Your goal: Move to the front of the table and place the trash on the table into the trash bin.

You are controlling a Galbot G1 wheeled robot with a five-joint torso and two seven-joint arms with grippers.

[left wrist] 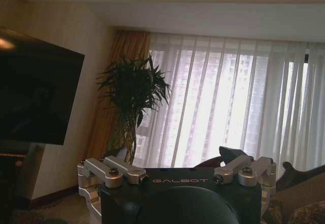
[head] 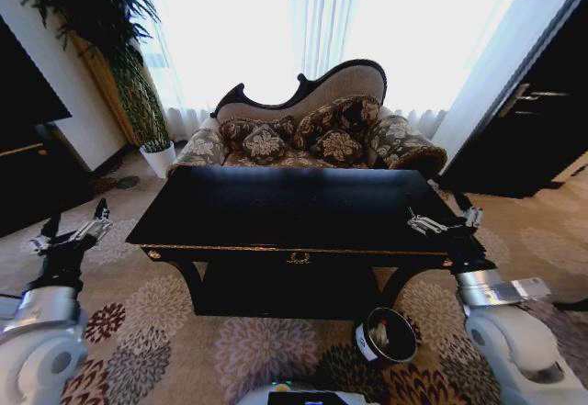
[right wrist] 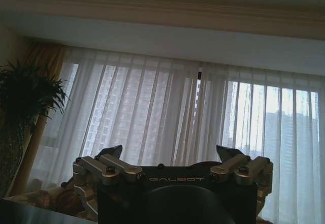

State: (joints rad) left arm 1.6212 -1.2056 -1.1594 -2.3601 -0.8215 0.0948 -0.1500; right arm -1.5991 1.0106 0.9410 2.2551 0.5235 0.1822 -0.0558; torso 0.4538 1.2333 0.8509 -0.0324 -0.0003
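The glossy black table [head: 285, 205] with gold trim stands straight ahead, in front of a patterned sofa. No trash shows on its dark top; some trash is in the bin. The black trash bin [head: 387, 335] with a white label sits on the carpet near the table's front right leg, its mouth towards me. My left gripper [head: 72, 229] is raised and open beside the table's left end, holding nothing. My right gripper [head: 447, 219] is open and empty over the table's front right corner. Both wrist views face the curtains, past the spread left gripper [left wrist: 177, 159] and right gripper [right wrist: 170, 153].
A patterned sofa [head: 312, 134] stands behind the table. A tall plant in a white pot [head: 158, 158] is at the back left, a dark door [head: 533, 120] at the right, and dark furniture at the left wall. Floral carpet [head: 147, 331] lies open before the table.
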